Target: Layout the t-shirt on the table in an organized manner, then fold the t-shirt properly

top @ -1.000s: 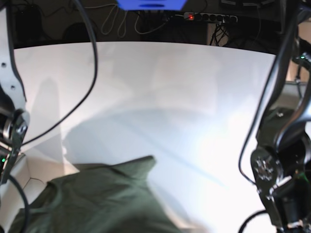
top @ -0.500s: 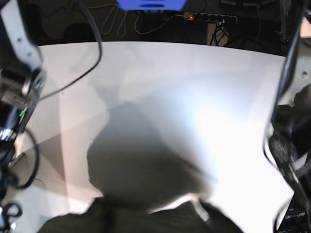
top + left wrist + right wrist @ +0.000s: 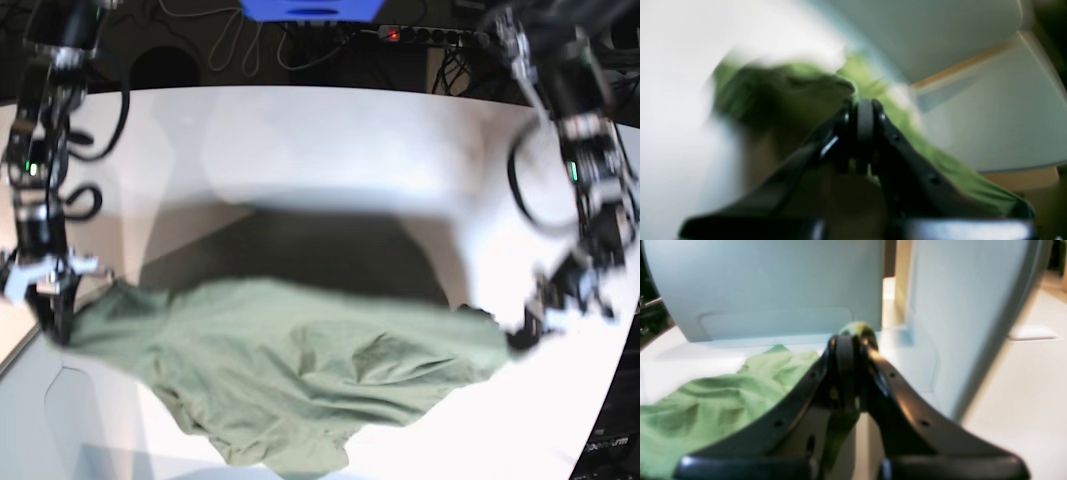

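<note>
The olive-green t-shirt point(image 3: 320, 370) hangs stretched between my two grippers over the near half of the white table point(image 3: 330, 150), casting a dark shadow behind it. On the base view's left, my right gripper point(image 3: 55, 310) is shut on one edge of the shirt. My left gripper point(image 3: 525, 335), on the right, is shut on the opposite edge. In the left wrist view, the left gripper point(image 3: 865, 103) pinches blurred green cloth point(image 3: 783, 96). The right wrist view has the right gripper point(image 3: 846, 340) closed on a bunched tip, with the shirt point(image 3: 716, 403) trailing to its left.
Behind the table's far curved edge lie a power strip point(image 3: 430, 35), loose cables and a blue object point(image 3: 310, 8). Arm cables loop near both arms. White panels point(image 3: 773, 290) fill the background of the wrist views.
Both arms have swung in over the table. The shirt, earlier bunched low at the front edge, is now lifted and pulled wide between them.
</note>
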You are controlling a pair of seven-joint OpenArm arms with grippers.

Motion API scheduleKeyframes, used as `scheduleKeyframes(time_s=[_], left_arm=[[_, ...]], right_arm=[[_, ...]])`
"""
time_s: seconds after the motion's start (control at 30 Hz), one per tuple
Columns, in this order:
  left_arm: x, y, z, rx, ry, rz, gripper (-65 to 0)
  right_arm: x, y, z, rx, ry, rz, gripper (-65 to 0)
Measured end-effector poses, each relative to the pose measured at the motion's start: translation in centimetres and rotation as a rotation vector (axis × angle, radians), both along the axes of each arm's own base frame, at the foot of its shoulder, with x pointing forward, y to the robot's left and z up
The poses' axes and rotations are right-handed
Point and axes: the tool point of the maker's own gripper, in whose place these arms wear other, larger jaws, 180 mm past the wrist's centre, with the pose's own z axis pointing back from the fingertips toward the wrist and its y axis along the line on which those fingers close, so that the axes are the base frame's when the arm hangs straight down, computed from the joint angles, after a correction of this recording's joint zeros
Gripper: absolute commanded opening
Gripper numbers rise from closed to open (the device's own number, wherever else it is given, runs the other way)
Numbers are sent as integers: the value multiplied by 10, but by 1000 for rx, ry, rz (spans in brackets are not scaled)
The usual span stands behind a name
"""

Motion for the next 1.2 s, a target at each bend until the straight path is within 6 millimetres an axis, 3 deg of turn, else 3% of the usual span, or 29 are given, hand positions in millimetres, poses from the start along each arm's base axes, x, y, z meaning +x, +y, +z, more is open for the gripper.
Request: scheduleKeyframes(time_s=[0.1,0.2,0.33,0.43,0.57,0.7,0.77,0.97,1.2], left_arm=[[-52,-6,-42,-64,102,37,-649],[-93,-16,-62,-151,143,72,-649],[-159,-36,-106,-203,306,93,-649],[-194,-39,-121,-215,380,107,-649],[-231,18,-121,-171,398,280,-649],[-271,72,-121,-129,435,452,-649],[-272,87,-116,-125,416,494,-649],[-229,109,-91,-88,298,485,-649],[-245,129,-88,-81,300,557,-649]], right_arm=[[-25,0,-21,-3,42,-1,-650],[-50,-11,-32,-14,60,-26,-650],[-80,-25,-53,-32,143,-63,-650],[-92,-31,-60,-37,173,-76,-650],[-110,-37,-67,-47,215,-73,-650],[-127,-13,-80,15,244,10,-650],[-136,-6,-90,44,272,2,-650],[-147,13,-103,91,303,21,-650],[-160,15,-110,100,334,14,-650]])
